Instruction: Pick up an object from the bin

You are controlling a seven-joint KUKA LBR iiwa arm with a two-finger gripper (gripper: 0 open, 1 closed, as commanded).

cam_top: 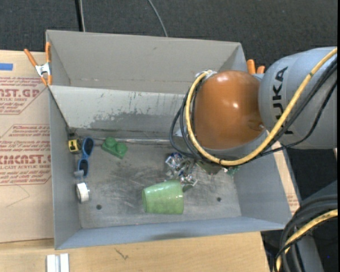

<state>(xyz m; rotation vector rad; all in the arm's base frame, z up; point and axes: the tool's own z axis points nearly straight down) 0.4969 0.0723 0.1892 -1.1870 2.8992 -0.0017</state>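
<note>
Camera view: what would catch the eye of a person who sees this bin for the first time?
First, the big orange cover on the arm's wrist, over the right half of the grey bin. Under it the gripper hangs close to a pale green cup lying on its side at the floor's front middle. A blue thing and a small green piece lie toward the left wall.

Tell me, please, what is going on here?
The arm reaches into the grey bin from the right, with its tool low beside the upper right end of a pale green cup lying on its side. Whether it grips anything I cannot tell. A green block, blue piece and a white roll lie at the left.
</note>
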